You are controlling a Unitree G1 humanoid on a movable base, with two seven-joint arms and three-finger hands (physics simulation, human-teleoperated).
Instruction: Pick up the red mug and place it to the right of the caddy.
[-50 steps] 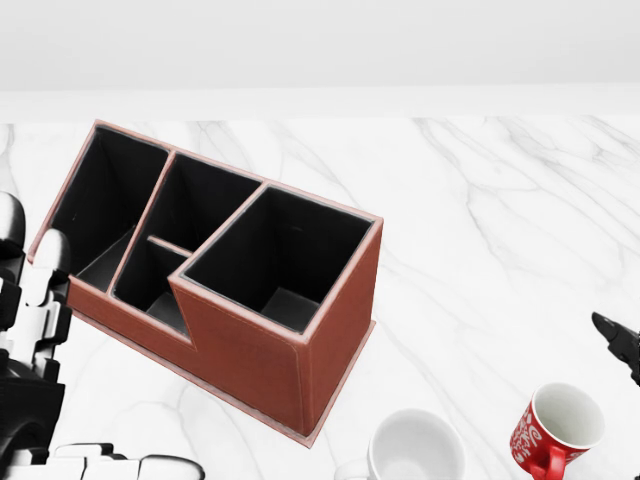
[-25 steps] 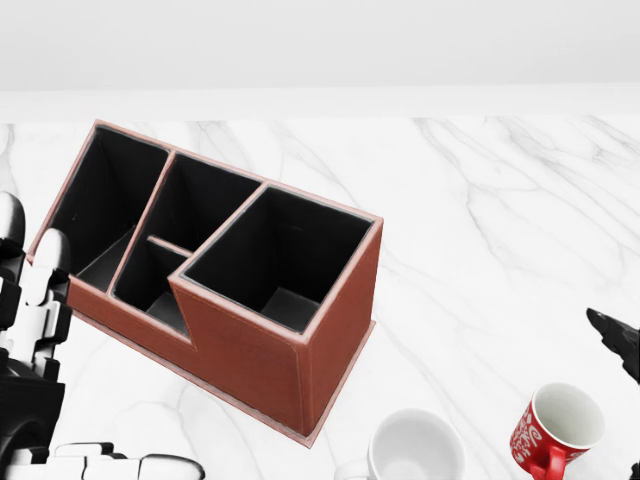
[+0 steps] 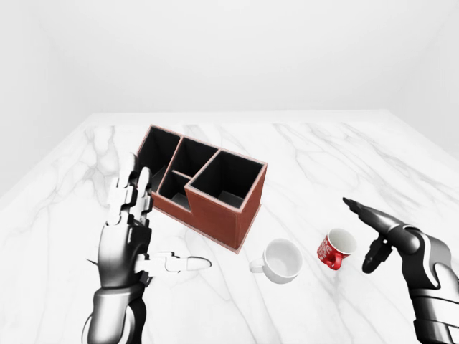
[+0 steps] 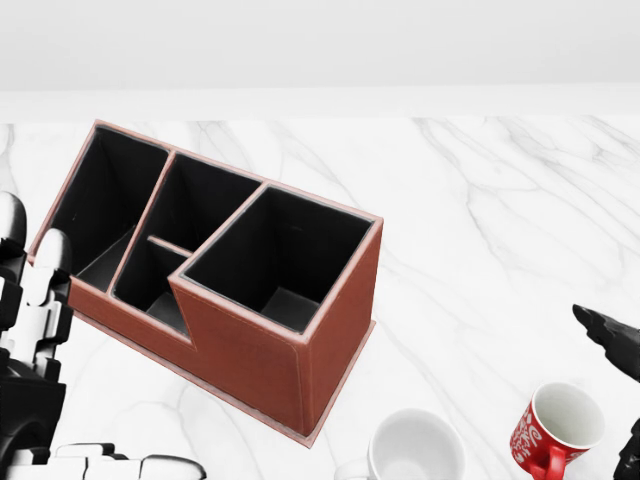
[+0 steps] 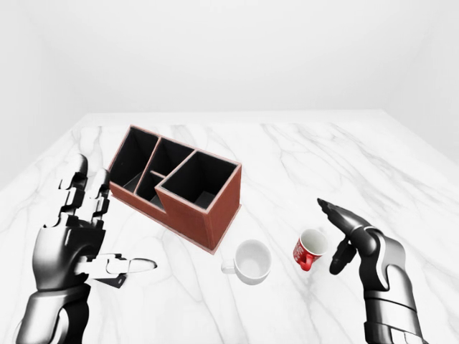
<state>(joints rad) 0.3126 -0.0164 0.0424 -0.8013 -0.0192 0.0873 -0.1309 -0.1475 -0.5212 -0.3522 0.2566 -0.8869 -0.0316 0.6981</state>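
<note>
Since a second ago, my right hand [image 3: 373, 233] has crept inward from the tabletop's right edge toward the red mug [image 3: 336, 249]; mug, caddy [image 3: 204, 184] and the camera view itself have not shifted. Red mug: small, rigid, glazed, white inside, white lettering on the wall; I judge it light, hard and fairly slippery, breakable if dropped. It stands upright near the tabletop's near edge, right of centre, mouth facing up, handle on its near side. Best hold, in my judgement: fingers across the barrel just below the rim, thumb opposed, since the handle sits on the near side and is awkward to reach. Right hand: open, fingers spread, one extended above the mug and the thumb hanging just beside its mouth, not touching. Left hand [image 5: 75, 240]: open, fingers upright, thumb out, idle near the left edge, holding nothing. White mug [image 3: 281, 260]: stands between the red mug and the caddy's near corner, crowding the space right of the caddy.
</note>
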